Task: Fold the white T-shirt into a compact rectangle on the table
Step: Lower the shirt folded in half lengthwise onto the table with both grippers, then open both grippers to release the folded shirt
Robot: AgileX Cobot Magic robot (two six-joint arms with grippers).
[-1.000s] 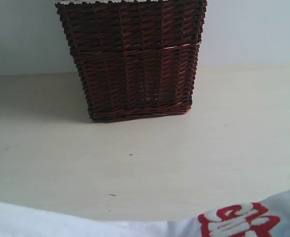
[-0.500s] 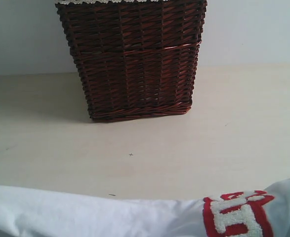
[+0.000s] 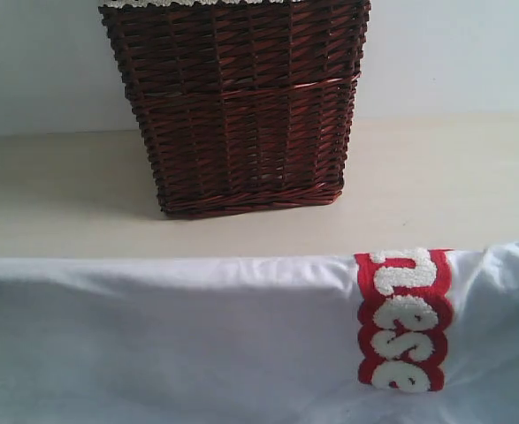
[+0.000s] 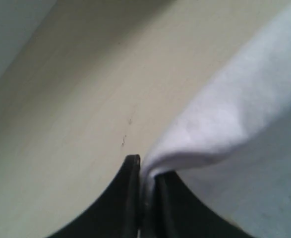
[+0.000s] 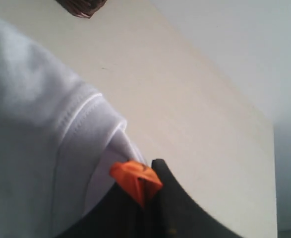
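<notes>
The white T-shirt [image 3: 171,344] hangs stretched as a wide sheet across the lower half of the exterior view. Its red band [image 3: 405,322] with fuzzy white letters runs vertically at the right. Neither gripper shows in that view. My left gripper [image 4: 146,171] is shut on a bunched white edge of the shirt [image 4: 234,114], above the table [image 4: 76,99]. The black jaws of my right gripper [image 5: 147,173] are shut on another part of the shirt [image 5: 31,124], pinching a small orange tag [image 5: 135,178] at a stitched hem.
A dark brown wicker basket [image 3: 241,106] with white lace trim stands at the back of the cream table [image 3: 436,185], behind the shirt. Its corner [image 5: 81,6] shows in the right wrist view. A pale wall rises behind the table.
The shirt has risen from a low strip at the bottom of the exterior view to cover its lower half. The red band has come up and now stands vertical.
</notes>
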